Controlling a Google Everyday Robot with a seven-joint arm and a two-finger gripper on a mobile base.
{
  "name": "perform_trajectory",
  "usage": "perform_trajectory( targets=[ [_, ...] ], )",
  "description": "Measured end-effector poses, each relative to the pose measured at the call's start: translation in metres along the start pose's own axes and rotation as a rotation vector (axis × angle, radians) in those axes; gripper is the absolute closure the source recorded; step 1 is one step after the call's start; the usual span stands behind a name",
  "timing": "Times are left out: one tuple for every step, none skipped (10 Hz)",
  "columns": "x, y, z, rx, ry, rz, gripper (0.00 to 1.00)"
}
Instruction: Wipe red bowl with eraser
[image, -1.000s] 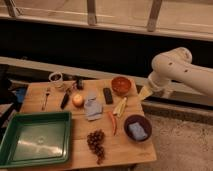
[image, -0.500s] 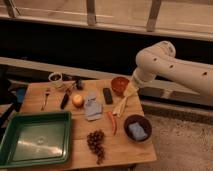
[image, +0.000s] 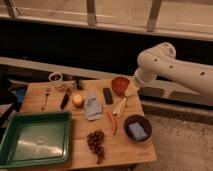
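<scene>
The gripper (image: 131, 90) hangs wide and empty high above the table. The eraser (image: 107, 95) lies flat just beside the bowl, not yet picked up. Crossing over to it, the arm could nudge the bowl, or the jaws could skid the thin eraser away.

White arm (image: 175, 70) enters from right edge, elbow bent upper right; gripper (image: 131, 90) angled down-left just right of frame centre, fingers spread.
</scene>
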Motion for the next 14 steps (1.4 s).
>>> perform_trajectory(
  targets=[
    [-0.008,0.003,0.008,-0.013,0.001,-0.001,0.2],
    [-0.017,0.008,0.017,-0.024,0.008,-0.002,0.2],
    [-0.03,0.016,0.029,-0.044,0.017,-0.004,0.2],
    [-0.04,0.025,0.041,-0.069,0.025,-0.004,0.2],
    [-0.046,0.03,0.049,-0.087,0.03,-0.004,0.2],
    [-0.049,0.036,0.06,-0.117,0.037,0.0,0.2],
    [-0.052,0.043,0.07,-0.151,0.038,0.01,0.2],
    [-0.054,0.054,0.076,-0.202,0.035,0.018,0.2],
    [-0.052,0.063,0.081,-0.255,0.039,0.016,0.2],
    [-0.05,0.066,0.083,-0.281,0.038,0.018,0.2],
    [-0.051,0.066,0.083,-0.283,0.037,0.017,0.2],
    [-0.051,0.068,0.083,-0.283,0.038,0.015,0.2],
    [-0.051,0.068,0.083,-0.283,0.037,0.013,0.2],
    [-0.052,0.07,0.084,-0.295,0.023,0.031,0.2]
  ],
)
